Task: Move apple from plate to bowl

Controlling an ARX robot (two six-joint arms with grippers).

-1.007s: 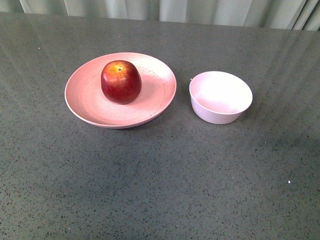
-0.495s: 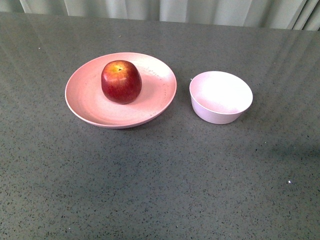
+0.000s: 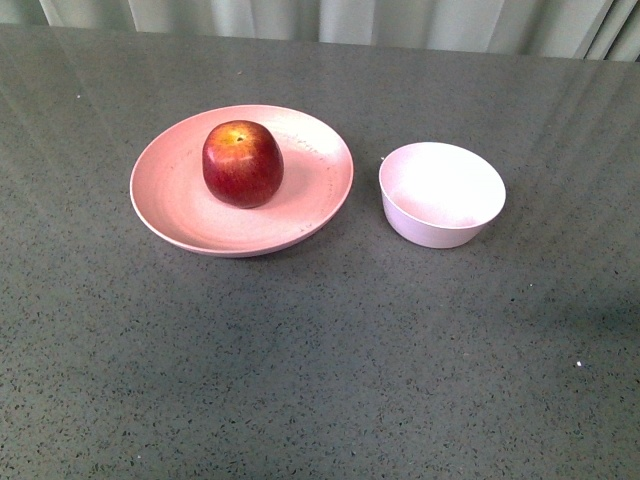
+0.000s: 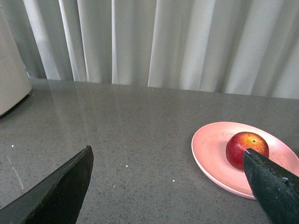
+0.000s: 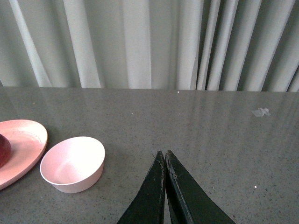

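Apple (image 3: 242,163) sits upright on the plate (image 3: 165,205), stem dimple up, a bit behind plate centre, in full contact with the plate surface. Bowl (image 3: 432,232) stands on the grey table (image 3: 320,360) just to the right of the plate, rims close but apart; apple not yet in it. Neither arm shows in the front view. Left wrist view: left gripper (image 4: 168,150) spread wide, nothing between its dark fingers (image 4: 60,191), gripping nothing. Apple (image 4: 245,145) lies ahead of it on the plate (image 4: 210,149), not lined up with the gap but off to one side, the tip of one finger overlapping the apple's lower edge in the picture; no contact, since the front view shows the apple alone. Right wrist view: right gripper (image 5: 164,153) has its fingertips pressed together, nothing held, above bare table. Bowl (image 5: 77,183) is ahead of it and off to one side, well apart; plate (image 5: 25,140) to the left of the bowl, with only a dark red sliver of apple (image 5: 3,150) at the picture edge. Pale curtain (image 3: 300,20) behind the table.
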